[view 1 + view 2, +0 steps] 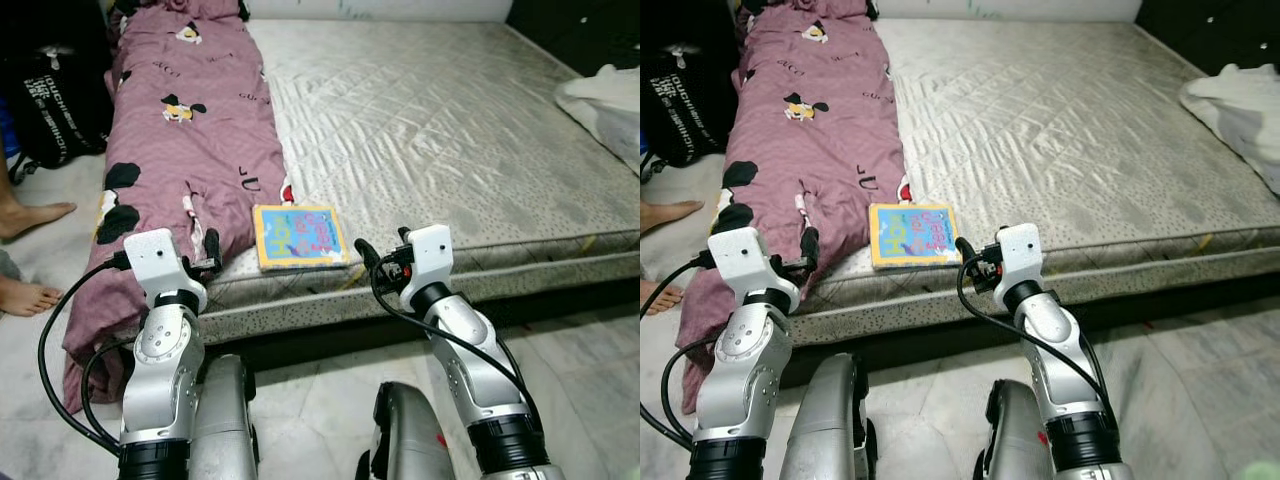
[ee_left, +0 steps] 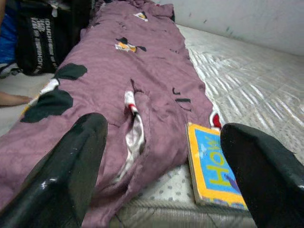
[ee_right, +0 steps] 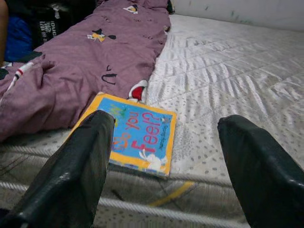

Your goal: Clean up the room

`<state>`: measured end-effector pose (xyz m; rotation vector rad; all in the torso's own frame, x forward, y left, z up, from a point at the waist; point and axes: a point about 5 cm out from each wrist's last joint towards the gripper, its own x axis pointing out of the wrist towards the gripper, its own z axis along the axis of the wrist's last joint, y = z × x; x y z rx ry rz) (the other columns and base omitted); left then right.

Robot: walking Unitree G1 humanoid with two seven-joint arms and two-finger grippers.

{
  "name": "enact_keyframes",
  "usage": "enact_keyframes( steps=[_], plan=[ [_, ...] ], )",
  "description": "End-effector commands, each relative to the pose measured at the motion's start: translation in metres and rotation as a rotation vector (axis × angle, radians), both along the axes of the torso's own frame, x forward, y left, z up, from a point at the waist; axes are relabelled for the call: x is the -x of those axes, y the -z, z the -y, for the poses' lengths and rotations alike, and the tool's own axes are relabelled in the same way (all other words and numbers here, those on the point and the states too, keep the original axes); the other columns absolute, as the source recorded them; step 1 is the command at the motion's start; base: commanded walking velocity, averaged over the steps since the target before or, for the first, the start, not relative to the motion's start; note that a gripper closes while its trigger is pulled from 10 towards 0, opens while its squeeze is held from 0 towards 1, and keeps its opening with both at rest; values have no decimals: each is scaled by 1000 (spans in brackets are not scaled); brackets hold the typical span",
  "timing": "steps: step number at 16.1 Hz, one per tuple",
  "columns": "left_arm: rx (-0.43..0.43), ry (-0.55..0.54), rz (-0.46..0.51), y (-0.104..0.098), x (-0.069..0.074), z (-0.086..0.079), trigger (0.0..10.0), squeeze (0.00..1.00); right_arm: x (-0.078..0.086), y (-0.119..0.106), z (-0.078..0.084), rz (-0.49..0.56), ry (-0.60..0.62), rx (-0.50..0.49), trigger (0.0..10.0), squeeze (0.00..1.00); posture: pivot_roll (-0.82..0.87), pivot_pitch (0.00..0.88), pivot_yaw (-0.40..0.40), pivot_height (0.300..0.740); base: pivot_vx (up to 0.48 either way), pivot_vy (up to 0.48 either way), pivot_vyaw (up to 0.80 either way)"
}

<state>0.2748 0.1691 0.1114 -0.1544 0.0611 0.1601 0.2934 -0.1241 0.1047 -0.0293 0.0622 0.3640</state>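
A: What are the pincers doing?

B: Both are hovering at the near edge of the bed, released, with nothing between their black fingers. The left pincer (image 1: 210, 250) is hanging just over the purple blanket (image 1: 185, 120) where it is draping down the mattress edge. The right pincer (image 1: 368, 256) is sitting just beside the near right corner of the book (image 1: 298, 236), apart from it.

A: And through the wrist cameras?

B: The left wrist view is looking between two spread fingers (image 2: 71, 171) at the blanket's folds, with the book's orange and blue cover lying off to one side. The right wrist view is looking between its own spread fingers (image 3: 76, 166) straight at the book, which is showing red and yellow lettering.

A: Where is the book lying?

B: Flat on the mattress (image 1: 450, 120), close to the near edge, its left side touching the blanket's hem. A small red and white patch of the blanket is peeking out just beyond its far corner.

A: What else is showing around the bed?

B: The blanket, printed with black and white cartoon figures, is running the whole left side of the mattress and spilling to the floor. A black bag (image 1: 55, 100) is standing on the floor left of it, a person's bare feet (image 1: 30, 215) are resting nearby, and a white bundle of cloth (image 1: 605, 100) is sitting at the far right edge.
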Motion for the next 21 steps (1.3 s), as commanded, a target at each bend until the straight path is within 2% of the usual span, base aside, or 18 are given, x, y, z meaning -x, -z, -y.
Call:
enact_keyframes(
  steps=[1,6,8,19,21],
  plan=[
    [1,20,29,-5,0,3,10000,0,-1,-2,2,2,4,-3,10000,0,11,71,-58,570,0,0,0],
    [1,21,31,-6,-1,3,10000,0,-1,-2,-1,15,-25,20,10000,0,12,69,-58,570,247,0,0],
    [3,24,31,-6,-1,3,10000,0,-1,-2,-1,13,-22,17,10000,0,11,67,-58,570,253,0,713],
    [12,43,30,-5,-2,6,10000,0,-3,-2,0,8,-13,10,10000,0,9,63,-56,570,285,0,0],
    [22,33,18,-3,-3,7,10000,0,-4,-1,0,7,-13,8,10000,0,9,63,-56,570,0,0,0]
  ],
)
